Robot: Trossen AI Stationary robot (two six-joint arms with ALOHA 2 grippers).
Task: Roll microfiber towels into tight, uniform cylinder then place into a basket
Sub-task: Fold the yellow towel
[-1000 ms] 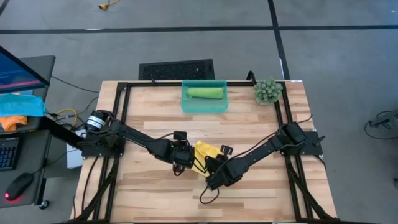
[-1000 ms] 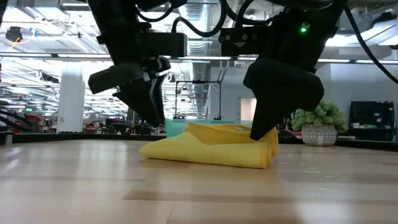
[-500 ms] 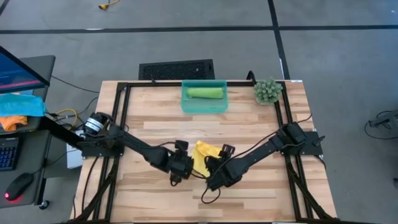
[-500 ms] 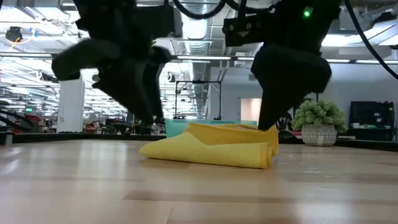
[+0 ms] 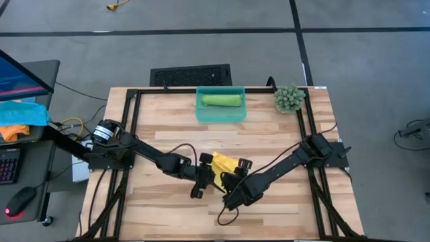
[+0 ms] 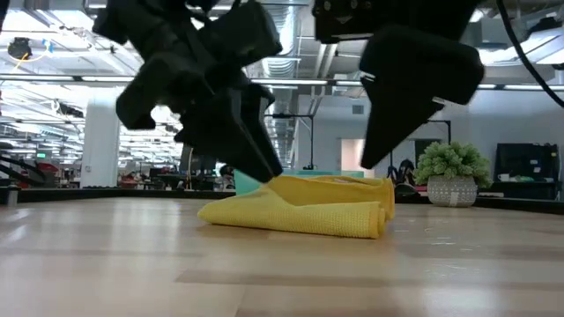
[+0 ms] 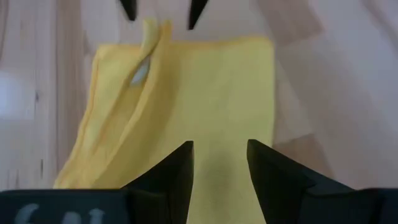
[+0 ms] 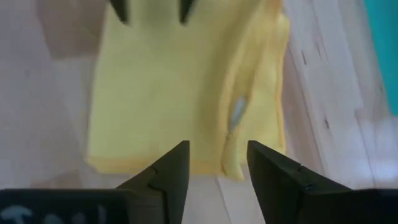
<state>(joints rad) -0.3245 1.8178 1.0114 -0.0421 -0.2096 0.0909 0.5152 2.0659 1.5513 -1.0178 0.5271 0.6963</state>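
The yellow towel [image 5: 222, 163] lies folded flat on the wooden table, with a raised fold along one side [image 7: 149, 62]. My left gripper [image 7: 221, 163] slants down over the towel's near left part, open. My right gripper [image 8: 217, 165] hangs open a little above the towel's right end [image 6: 379, 207], clear of it in the low view. The green towel [image 5: 220, 100] lies rolled in the teal basket [image 5: 201, 113] at the far edge. My left gripper's fingertips [image 6: 269, 172] come slanting down from the left and far side, right at the towel's upper fold [image 6: 291, 183]. I cannot tell whether they touch the cloth. The towel lies flat on the table.
A potted plant [image 5: 289, 98] stands at the far right corner. A black grille panel [image 5: 191, 74] lies behind the basket. Black frame rails [image 5: 132, 114] run along the table's left and right sides. Bare wood stretches around the towel.
My left gripper has tipped from pointing steeply down to a flatter slant. It has come across toward the towel's near left part. My right gripper has risen off the towel's right end. The towel has kept its place and shape.
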